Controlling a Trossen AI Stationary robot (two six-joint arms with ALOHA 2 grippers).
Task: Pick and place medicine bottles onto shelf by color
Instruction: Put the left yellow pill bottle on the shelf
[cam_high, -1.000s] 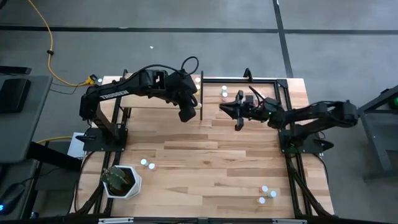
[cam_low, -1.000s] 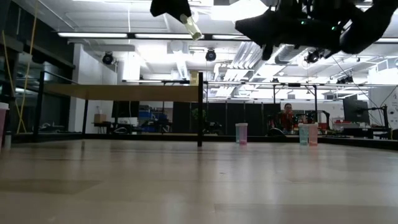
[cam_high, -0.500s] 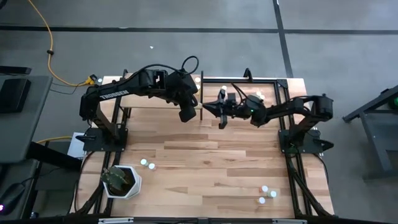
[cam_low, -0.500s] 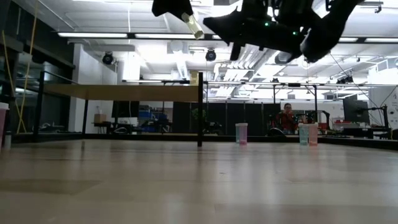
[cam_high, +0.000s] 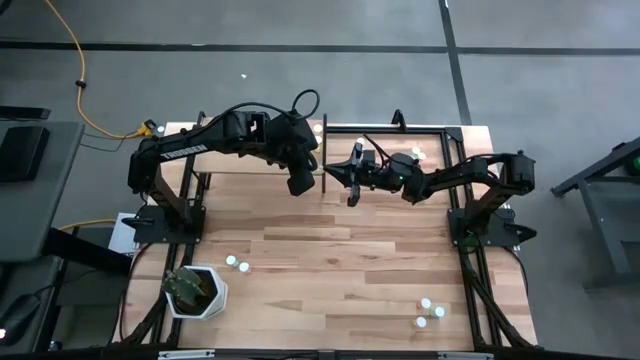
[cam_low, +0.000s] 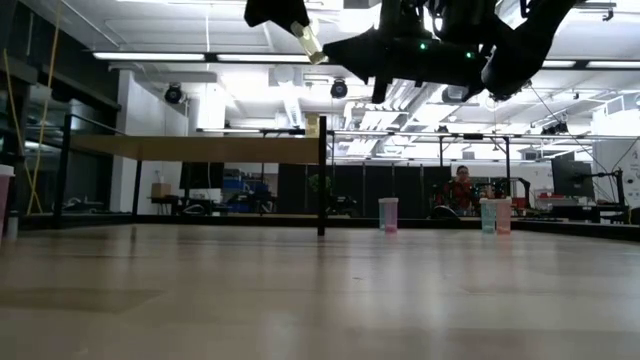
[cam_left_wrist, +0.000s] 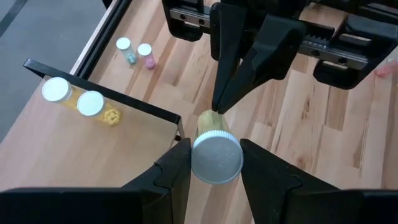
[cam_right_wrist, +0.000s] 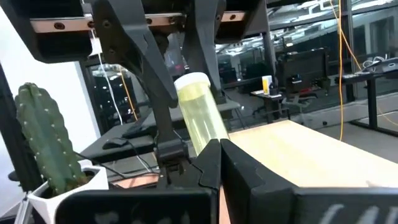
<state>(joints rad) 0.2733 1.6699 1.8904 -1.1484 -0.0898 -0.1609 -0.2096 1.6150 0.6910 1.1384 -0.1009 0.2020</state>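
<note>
Left gripper (cam_left_wrist: 214, 163) clamps a yellow bottle (cam_left_wrist: 214, 144) by its white-capped end, high above the table, just beside the shelf (cam_high: 250, 162) corner. Right gripper (cam_high: 350, 186) shut tight, holding nothing; its tips meet the bottle's free end in the left wrist view.

Risk, as judged: the closed right tips may knock the bottle askew or out of the left grip, since the contact is narrow. The two arms are also very near each other, so either one moving could cause a collision.

Two yellow bottles (cam_left_wrist: 74, 101) already stand near the shelf's edge; bare board lies beside them. A black post (cam_low: 322, 175) marks the shelf corner under the grippers. More bottles (cam_high: 237, 264) sit well apart on the table (cam_high: 340, 270), with open planks between.
</note>
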